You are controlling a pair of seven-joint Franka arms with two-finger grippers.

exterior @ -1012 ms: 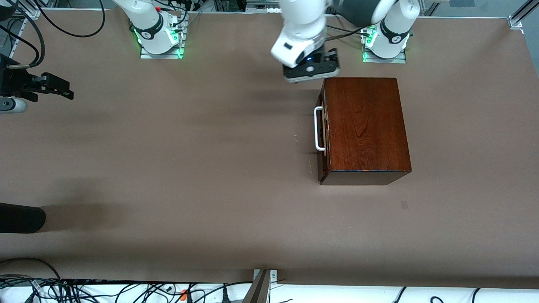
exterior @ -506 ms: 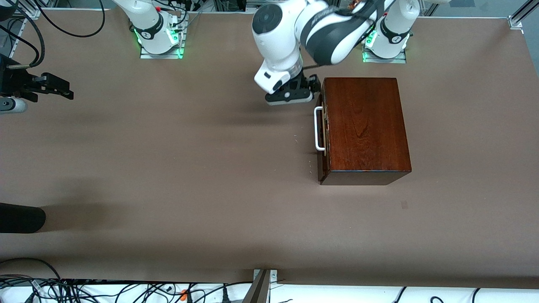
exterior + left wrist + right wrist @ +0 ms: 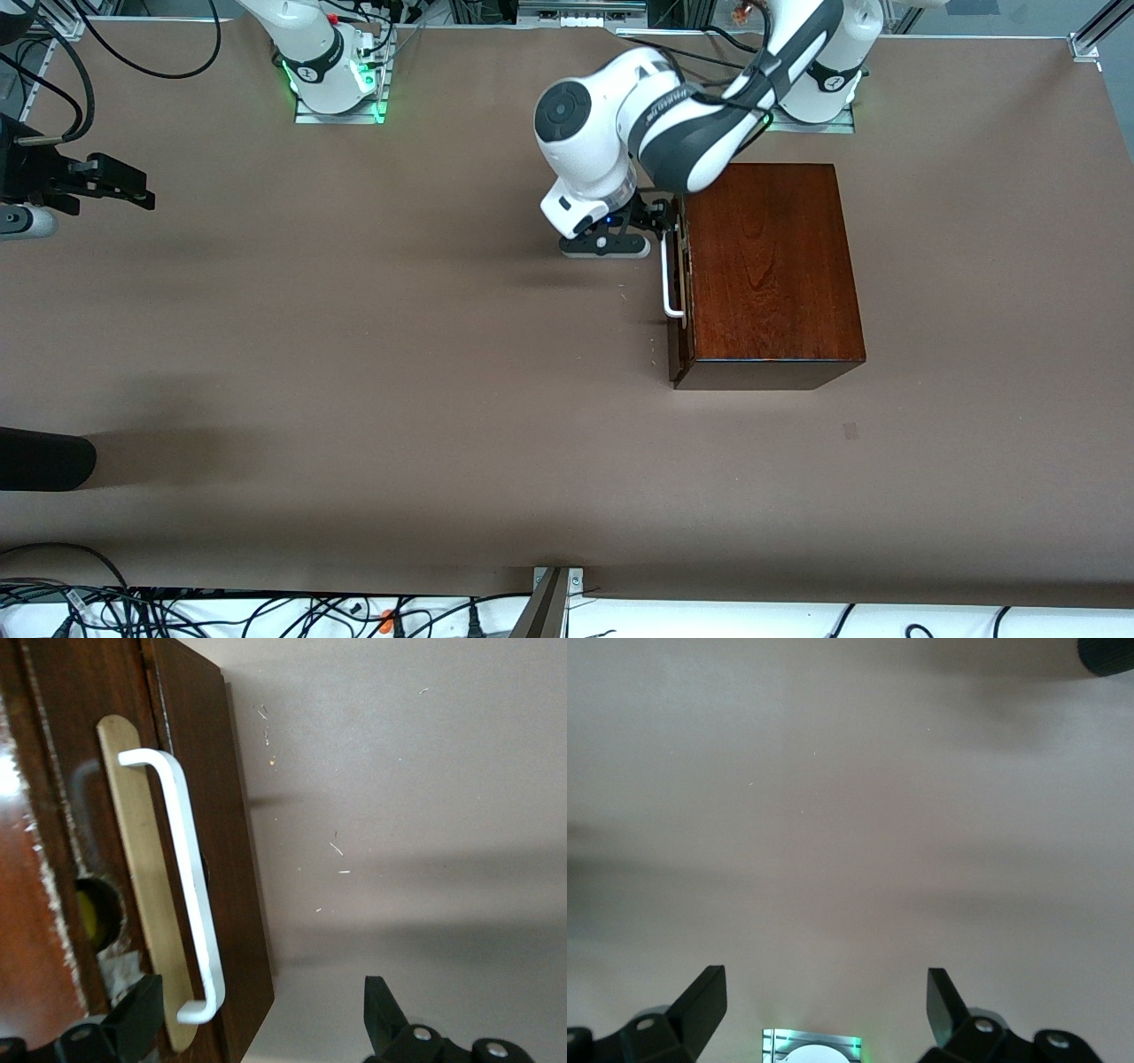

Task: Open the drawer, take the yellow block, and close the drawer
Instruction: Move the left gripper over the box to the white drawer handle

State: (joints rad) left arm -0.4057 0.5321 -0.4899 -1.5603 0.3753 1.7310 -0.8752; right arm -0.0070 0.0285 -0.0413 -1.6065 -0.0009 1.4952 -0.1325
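The dark reddish-brown wooden box (image 3: 766, 270) stands toward the left arm's end of the table. Its drawer (image 3: 679, 292) is shut, and the white bar handle (image 3: 670, 275) faces the table's middle. My left gripper (image 3: 657, 223) is well above the table in front of the drawer and open. In the left wrist view the handle (image 3: 188, 895) ends between the left gripper's (image 3: 259, 992) spread fingers, untouched. A spot of yellow (image 3: 89, 914) shows in a round hole beside the handle's pale plate; the yellow block is otherwise hidden. My right gripper (image 3: 140, 188) waits open at the right arm's end of the table.
A black rounded object (image 3: 44, 459) lies at the right arm's end, near the front camera. Cables (image 3: 221, 611) run along the near table edge. The right wrist view shows bare table under the right gripper (image 3: 824, 979) and a green-lit base plate (image 3: 811, 1045).
The left arm has come down from over the box's farther corner to the handle's farther end, turning its gripper toward the drawer front. The right arm has not moved.
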